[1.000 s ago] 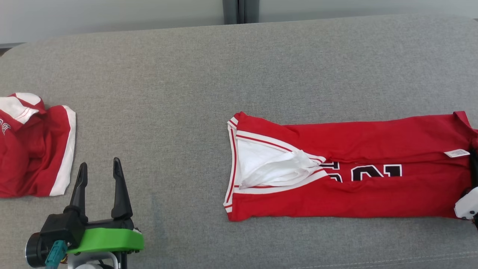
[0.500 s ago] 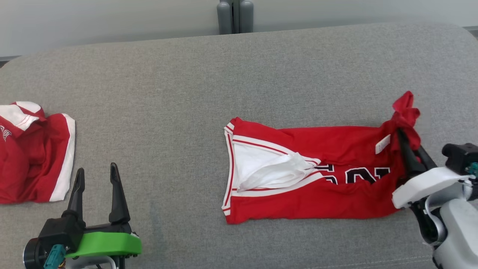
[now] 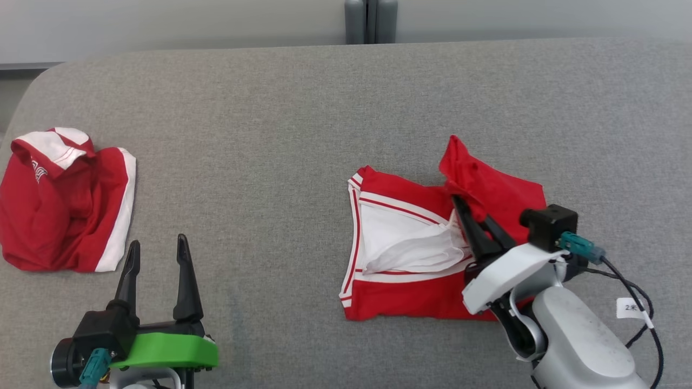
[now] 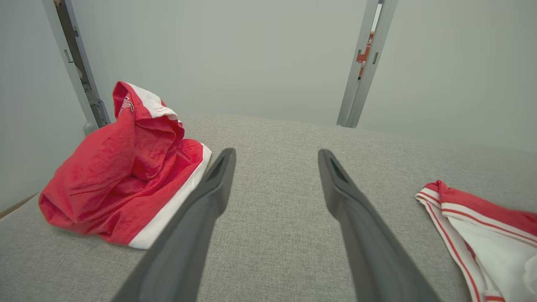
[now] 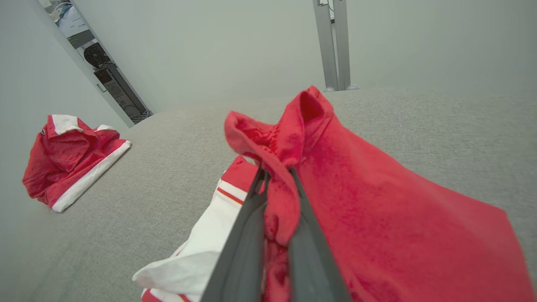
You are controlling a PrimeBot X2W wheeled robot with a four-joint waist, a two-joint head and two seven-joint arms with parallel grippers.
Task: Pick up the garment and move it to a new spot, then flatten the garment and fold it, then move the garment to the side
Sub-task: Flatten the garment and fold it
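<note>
Raised end of garment (image 3: 405,297) was pinched in right gripper (image 3: 468,208).
Long axis ran left-right, trimmed opening facing left; left gripper (image 3: 157,240) stood spread.

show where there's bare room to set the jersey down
Bare: the grey cushion between the crumpled red garment and the jersey, beyond the left end effector; the far strip by the wall. Crowded: around the right end effector pinching the jersey.
</note>
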